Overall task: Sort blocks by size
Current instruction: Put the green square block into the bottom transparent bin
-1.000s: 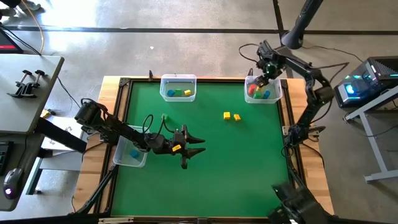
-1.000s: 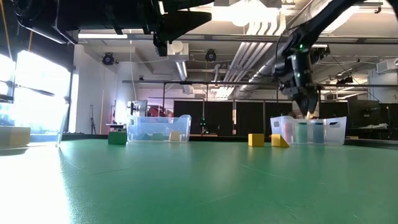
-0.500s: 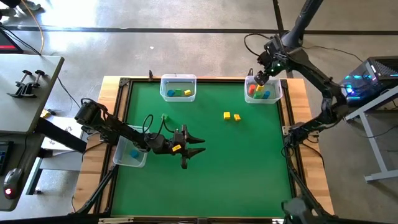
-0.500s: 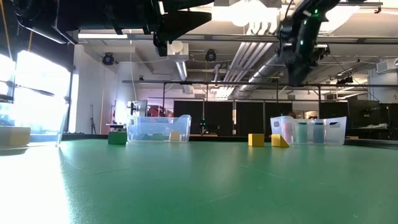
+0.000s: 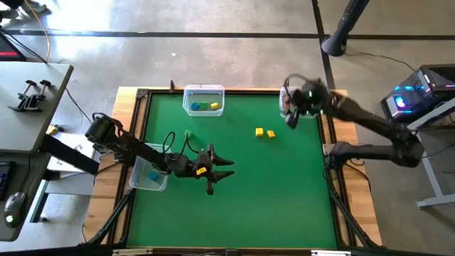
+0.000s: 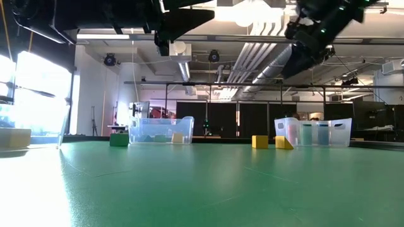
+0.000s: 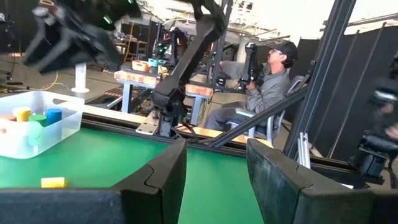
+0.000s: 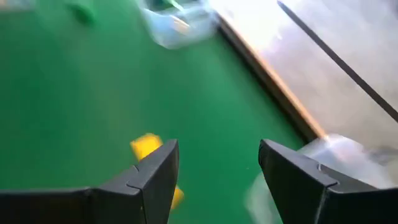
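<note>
Two yellow blocks (image 5: 265,132) loose mid-mat, unsorted; one green block (image 6: 118,140) loose beside far bin (image 5: 204,100). Others binned: far bin, right bin (image 7: 37,129), left bin (image 5: 150,176). Right gripper (image 5: 292,119) empty, parted, beside yellows. Left gripper (image 5: 222,168) idle, parted, centre-mat.

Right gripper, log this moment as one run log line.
right gripper: open, empty, above mat beside far-right bin | two yellow blocks: loose on mat | left gripper: open, mid-table
</note>
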Controlling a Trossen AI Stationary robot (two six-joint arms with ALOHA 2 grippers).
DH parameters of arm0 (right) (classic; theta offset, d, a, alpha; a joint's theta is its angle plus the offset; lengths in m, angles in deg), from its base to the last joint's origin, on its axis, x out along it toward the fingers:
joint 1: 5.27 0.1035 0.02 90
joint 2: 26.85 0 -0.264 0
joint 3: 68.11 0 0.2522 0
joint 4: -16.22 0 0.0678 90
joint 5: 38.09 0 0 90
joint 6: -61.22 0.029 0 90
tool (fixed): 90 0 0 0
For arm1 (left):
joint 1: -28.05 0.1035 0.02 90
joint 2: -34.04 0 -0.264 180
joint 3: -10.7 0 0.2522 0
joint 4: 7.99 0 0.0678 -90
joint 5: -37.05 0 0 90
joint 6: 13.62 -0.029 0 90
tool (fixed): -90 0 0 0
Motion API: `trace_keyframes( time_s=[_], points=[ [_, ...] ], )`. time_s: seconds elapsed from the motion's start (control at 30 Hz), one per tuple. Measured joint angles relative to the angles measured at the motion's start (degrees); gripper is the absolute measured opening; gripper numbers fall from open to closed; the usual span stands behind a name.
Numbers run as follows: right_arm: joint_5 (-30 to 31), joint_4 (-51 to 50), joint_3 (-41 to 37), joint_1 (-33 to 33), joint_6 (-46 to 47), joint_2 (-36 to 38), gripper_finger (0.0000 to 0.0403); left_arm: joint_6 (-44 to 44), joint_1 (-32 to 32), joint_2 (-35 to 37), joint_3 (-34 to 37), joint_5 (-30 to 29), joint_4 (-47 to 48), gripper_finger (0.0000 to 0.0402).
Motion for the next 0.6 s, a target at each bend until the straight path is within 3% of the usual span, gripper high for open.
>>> trace_keyframes(
  time_s=[0.2,0.37,0.47,0.6],
  points=[
    [-1.25,24.64,-18.93,13.11,7.18,8.61,0.0222,-1.07,0.42,0.00,0.00,-0.71,-0.08,0.0154],
    [-1.60,54.15,-33.40,26.20,11.34,8.43,0.0222,-1.62,0.42,0.00,0.00,-0.70,-0.11,0.0154],
    [2.44,68.53,-38.81,33.63,13.50,6.10,0.0222,-2.10,0.41,0.00,0.00,-0.70,0.16,0.0154],
    [11.77,76.98,-41.60,42.27,15.31,2.35,0.0222,-4.00,-0.30,-0.02,0.00,-0.71,1.22,0.0154]
  ],
)
